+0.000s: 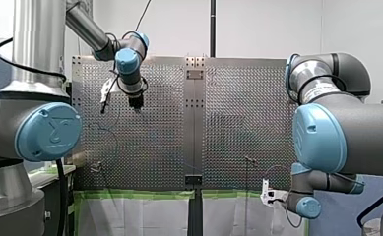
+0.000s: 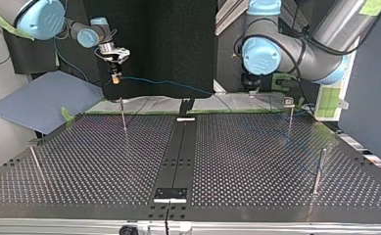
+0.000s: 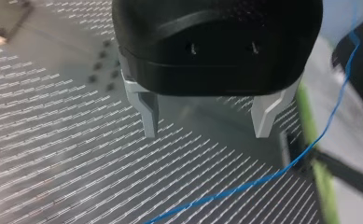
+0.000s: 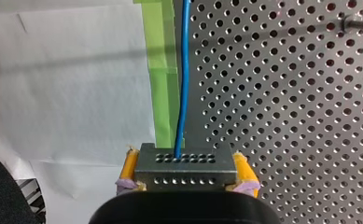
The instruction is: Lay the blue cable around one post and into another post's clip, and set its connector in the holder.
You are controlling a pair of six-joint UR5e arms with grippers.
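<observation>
My right gripper [image 4: 184,179] is shut on a grey metal connector block [image 4: 184,165], which sits between its yellow pads [image 4: 129,164]. The blue cable [image 4: 184,70] leaves the block and runs ahead along the green tape. In the top view my right gripper [image 2: 114,76] hangs off the table's far edge at the left, and the cable [image 2: 168,81] trails from it toward the middle. My left gripper [image 3: 206,122] is open, with nothing between its metal fingers [image 3: 147,114]. It hovers over the perforated plate, with the cable [image 3: 263,177] passing below and beside it. In the front view my left gripper [image 1: 136,102] points down.
Thin posts stand on the table [image 2: 105,161]: one at the far left [image 2: 123,117], one at the near left [image 2: 35,161], one at the near right [image 2: 318,169], and one with a small clip at the far right [image 2: 290,115]. A black strip [image 2: 178,156] with small brackets runs down the middle.
</observation>
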